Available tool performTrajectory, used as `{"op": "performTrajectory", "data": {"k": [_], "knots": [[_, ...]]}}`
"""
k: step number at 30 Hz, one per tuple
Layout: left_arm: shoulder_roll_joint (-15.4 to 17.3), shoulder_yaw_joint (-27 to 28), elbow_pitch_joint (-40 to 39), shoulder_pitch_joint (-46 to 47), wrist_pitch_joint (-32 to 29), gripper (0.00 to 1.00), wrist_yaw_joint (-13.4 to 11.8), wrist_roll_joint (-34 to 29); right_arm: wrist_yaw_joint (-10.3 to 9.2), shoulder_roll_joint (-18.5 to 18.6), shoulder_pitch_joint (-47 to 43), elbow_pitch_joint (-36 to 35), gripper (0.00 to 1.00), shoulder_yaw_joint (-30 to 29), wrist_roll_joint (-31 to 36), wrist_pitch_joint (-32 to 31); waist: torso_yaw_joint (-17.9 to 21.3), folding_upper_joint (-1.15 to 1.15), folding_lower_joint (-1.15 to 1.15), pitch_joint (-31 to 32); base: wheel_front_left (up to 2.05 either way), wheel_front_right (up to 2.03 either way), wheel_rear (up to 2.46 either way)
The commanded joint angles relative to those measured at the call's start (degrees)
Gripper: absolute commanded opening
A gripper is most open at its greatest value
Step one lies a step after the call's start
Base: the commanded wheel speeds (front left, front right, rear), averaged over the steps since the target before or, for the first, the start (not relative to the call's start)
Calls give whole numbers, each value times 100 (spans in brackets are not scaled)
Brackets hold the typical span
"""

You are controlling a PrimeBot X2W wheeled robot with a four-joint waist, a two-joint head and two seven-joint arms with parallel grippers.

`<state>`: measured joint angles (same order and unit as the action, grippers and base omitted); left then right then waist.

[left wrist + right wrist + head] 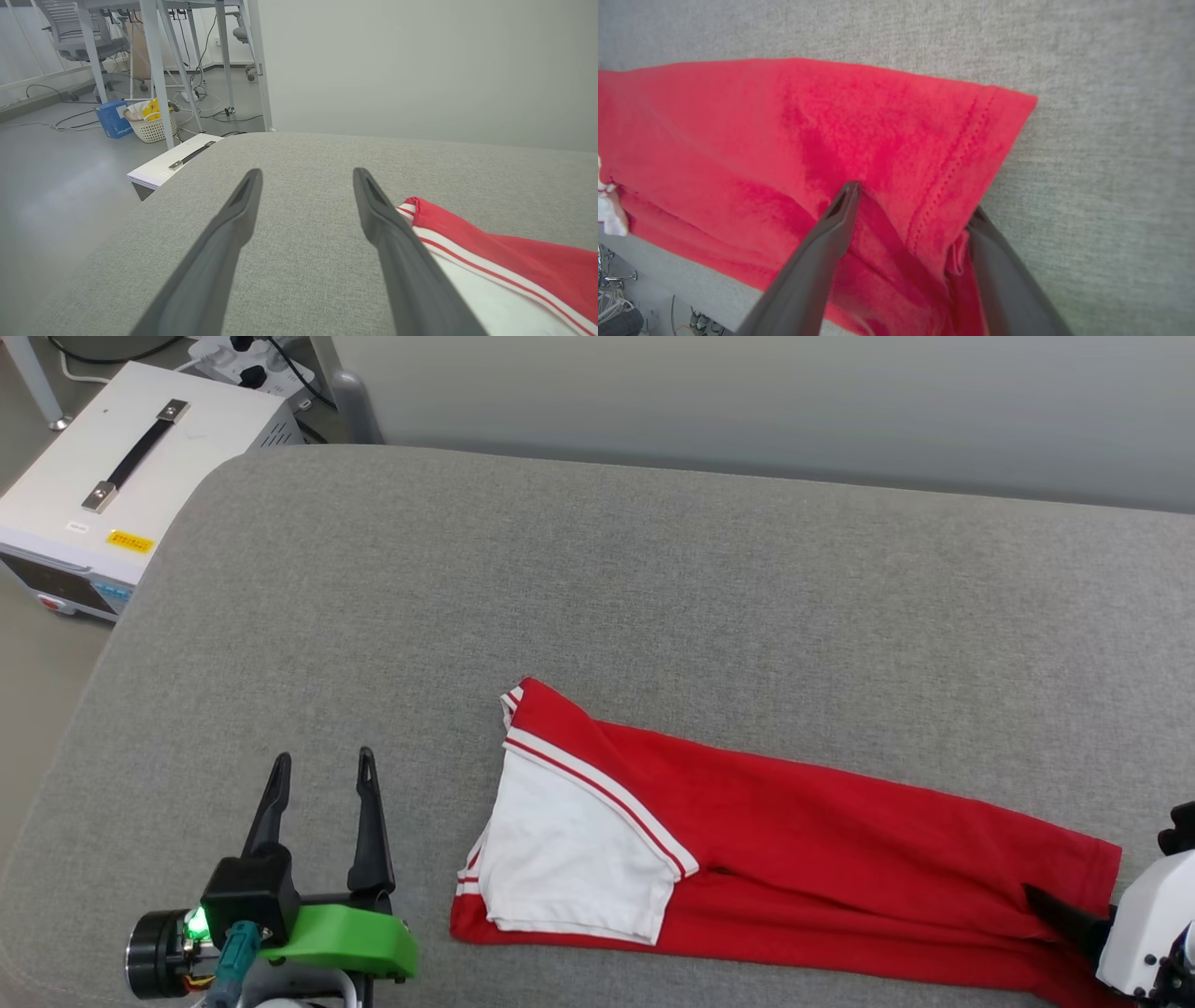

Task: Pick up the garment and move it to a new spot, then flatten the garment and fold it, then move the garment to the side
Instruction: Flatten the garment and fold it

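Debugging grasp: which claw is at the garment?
The right claw: its open jaws straddle the garment at its red hem. The left claw sits apart, over grey cushion beside the white sleeve.

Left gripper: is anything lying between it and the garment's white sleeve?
Nothing: in the head view the stretch of grey cushion between the open left gripper and the white sleeve of the garment is bare.
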<state>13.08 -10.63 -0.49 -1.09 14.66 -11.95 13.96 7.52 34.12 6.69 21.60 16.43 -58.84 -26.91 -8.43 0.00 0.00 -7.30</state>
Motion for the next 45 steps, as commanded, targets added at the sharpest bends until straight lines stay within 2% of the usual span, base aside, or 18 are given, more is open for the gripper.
{"op": "performTrajectory", "data": {"k": [1,2,3,11,21,27,38,42,45], "knots": [[-99,88,10,-104,33,100,99,-123,-3,-170,24,127,35,203,-5,91,9,0,0,16,0,0,0],[-164,152,25,-125,33,100,176,-196,-3,-170,48,194,22,243,6,209,15,0,0,31,0,0,0],[-212,200,33,-139,33,100,236,-251,-3,-168,66,240,0,288,1,266,20,0,0,45,0,0,0],[-520,501,66,-239,34,100,593,-695,-3,183,214,522,0,404,-74,803,87,0,0,203,0,0,0],[-683,636,144,-329,34,100,869,-971,-3,1020,89,848,0,255,-184,1085,111,0,0,387,0,0,0],[-741,711,231,-417,34,100,960,-1024,-3,1248,-76,459,0,377,-163,1063,142,0,0,501,0,0,0],[-822,766,304,-494,34,100,1078,-1109,-3,1194,-402,-1424,0,360,-632,591,159,0,0,553,0,0,0],[-865,731,321,-410,34,100,1103,-1144,-3,888,-140,-2083,0,548,-327,218,128,0,0,447,0,0,0],[-888,710,338,-350,34,100,1111,-1152,-3,595,186,-2230,0,735,-76,-44,111,0,0,373,0,0,0]]}}
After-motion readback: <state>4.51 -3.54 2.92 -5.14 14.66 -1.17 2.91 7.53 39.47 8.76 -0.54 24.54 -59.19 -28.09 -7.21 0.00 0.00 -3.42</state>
